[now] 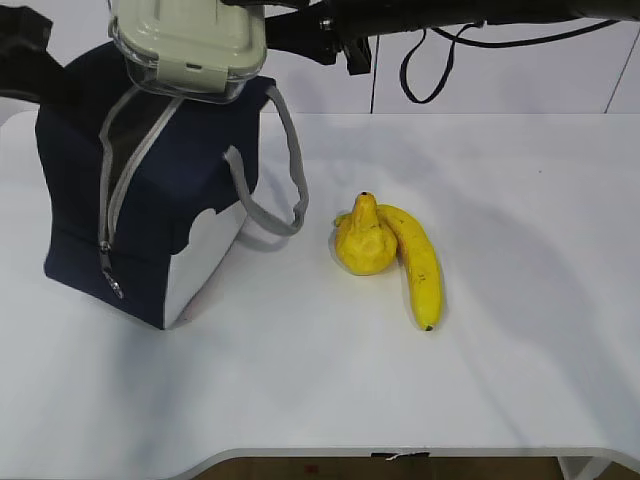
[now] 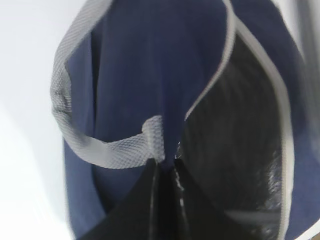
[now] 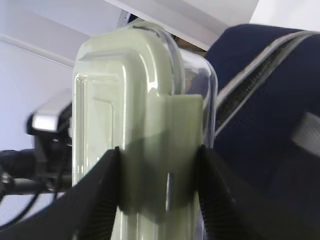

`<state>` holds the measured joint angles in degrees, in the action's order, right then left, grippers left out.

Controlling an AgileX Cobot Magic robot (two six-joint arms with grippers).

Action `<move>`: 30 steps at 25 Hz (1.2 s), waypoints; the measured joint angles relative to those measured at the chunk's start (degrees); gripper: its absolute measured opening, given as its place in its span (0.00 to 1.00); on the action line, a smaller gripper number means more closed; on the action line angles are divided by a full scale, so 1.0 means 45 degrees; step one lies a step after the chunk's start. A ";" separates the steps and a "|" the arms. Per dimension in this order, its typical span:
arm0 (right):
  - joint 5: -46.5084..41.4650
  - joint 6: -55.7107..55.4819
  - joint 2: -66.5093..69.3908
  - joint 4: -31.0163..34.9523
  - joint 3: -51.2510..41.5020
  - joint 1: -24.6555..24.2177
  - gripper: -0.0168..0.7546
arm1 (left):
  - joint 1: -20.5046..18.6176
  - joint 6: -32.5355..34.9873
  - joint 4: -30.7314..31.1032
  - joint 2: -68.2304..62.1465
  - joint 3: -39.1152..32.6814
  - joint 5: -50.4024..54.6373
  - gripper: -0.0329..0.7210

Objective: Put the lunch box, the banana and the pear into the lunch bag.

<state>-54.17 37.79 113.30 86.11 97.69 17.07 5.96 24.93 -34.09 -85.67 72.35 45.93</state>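
1. Hanging above the open top of the lunch bag [image 1: 150, 190], the lunch box [image 1: 188, 45] is lying flat with its sage lid up and its long axis running roughly left to right.
2. The right gripper [image 3: 159, 175] is clamping the lunch box at mid-spread, one finger [image 3: 97, 200] on each side of the lid clip.
3. The left gripper [image 2: 165, 167] is sitting fully closed at the bag's zipper edge beside a grey handle [image 2: 105, 150]; whether it is pinching fabric I cannot tell.
4. The lunch bag is standing upright near the table's [image 1: 500, 400] left rear corner, its opening facing up.
5. The pear [image 1: 365, 238] is resting mid-table, stem pointing rearward.
6. The banana [image 1: 420, 265] is lying just right of the pear, touching it, its long axis running front to back with the dark tip toward the front edge.
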 joint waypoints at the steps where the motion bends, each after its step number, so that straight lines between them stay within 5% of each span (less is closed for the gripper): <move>1: 0.0030 0.0000 0.0059 -0.0209 0.0000 0.0000 0.49 | 0.0000 0.0054 -0.0122 0.0000 0.0183 0.0006 0.04; 12: 0.0777 -0.0056 0.1478 -0.1552 0.0026 0.0000 0.49 | 0.0000 0.0181 -0.0657 -0.0017 0.0764 0.0009 0.04; 24: 0.0599 -0.0597 0.2888 -0.1502 0.0026 0.0000 0.49 | 0.0000 0.0380 -0.1801 -0.0591 0.0764 -0.0370 0.04; 30: 0.0805 -0.0532 0.3064 -0.0301 0.0026 0.0086 0.49 | 0.0232 0.0730 -0.1966 -0.1075 0.0795 -0.0025 0.04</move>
<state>-50.55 35.39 127.09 84.75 97.81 17.46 7.00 28.22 -42.94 -90.51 75.93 45.82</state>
